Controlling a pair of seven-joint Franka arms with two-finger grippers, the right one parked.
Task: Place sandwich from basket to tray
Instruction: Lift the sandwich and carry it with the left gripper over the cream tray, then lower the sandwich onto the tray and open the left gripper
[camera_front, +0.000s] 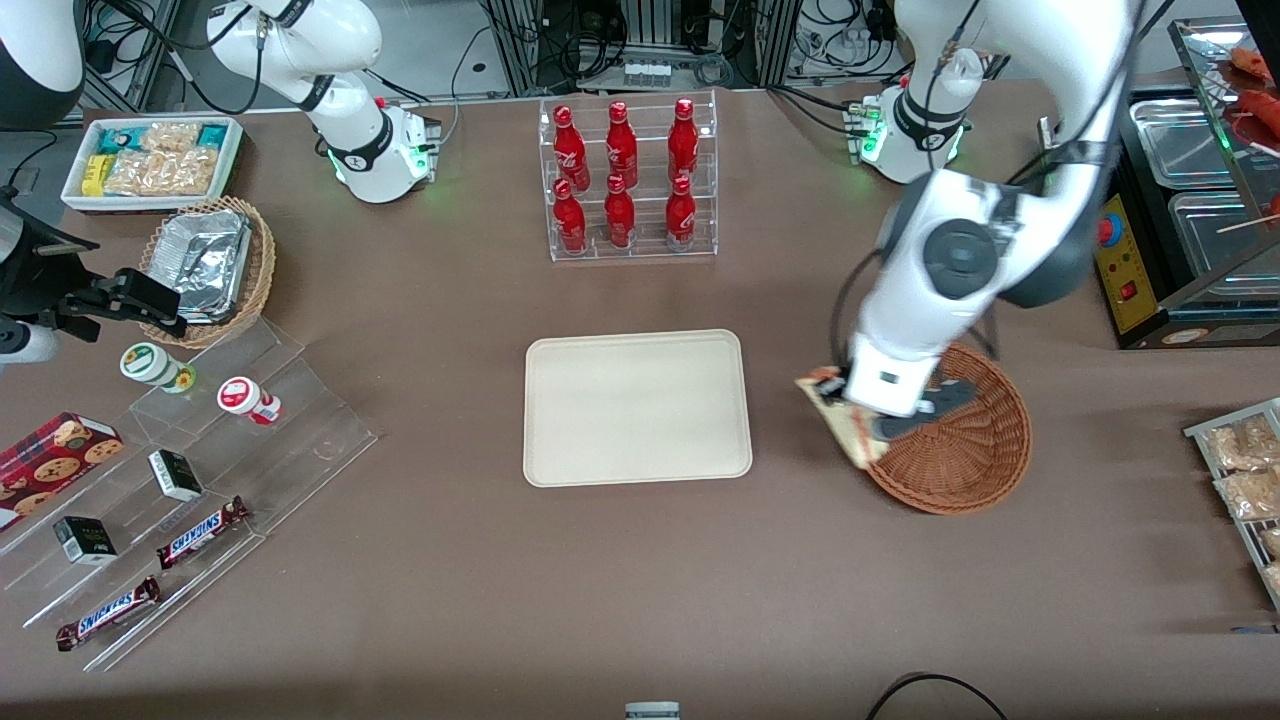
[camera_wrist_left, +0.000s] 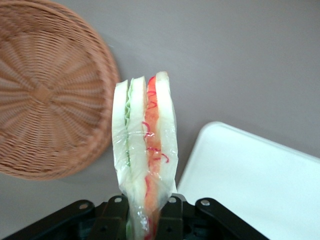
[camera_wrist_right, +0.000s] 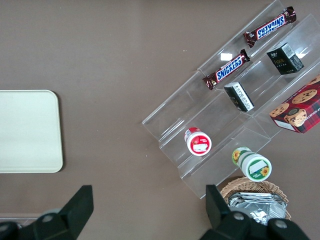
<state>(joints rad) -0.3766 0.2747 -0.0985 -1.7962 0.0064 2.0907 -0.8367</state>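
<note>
My left gripper (camera_front: 868, 425) (camera_wrist_left: 145, 212) is shut on the sandwich (camera_wrist_left: 145, 145), a plastic-wrapped wedge of white bread with green and orange-red filling. It hangs above the table at the edge of the reddish-brown wicker basket (camera_front: 965, 450) that faces the tray. In the front view the sandwich (camera_front: 838, 415) sticks out from under the wrist. The basket (camera_wrist_left: 45, 95) looks empty. The cream tray (camera_front: 637, 407) lies flat at the table's middle, bare, and one corner of the tray (camera_wrist_left: 250, 175) shows close to the sandwich.
A clear rack of red bottles (camera_front: 628, 180) stands farther from the front camera than the tray. Toward the parked arm's end are acrylic steps with snacks (camera_front: 190, 480), a tan basket of foil trays (camera_front: 210, 265) and a white bin of packets (camera_front: 155, 160). Snack bags (camera_front: 1245, 470) lie at the working arm's end.
</note>
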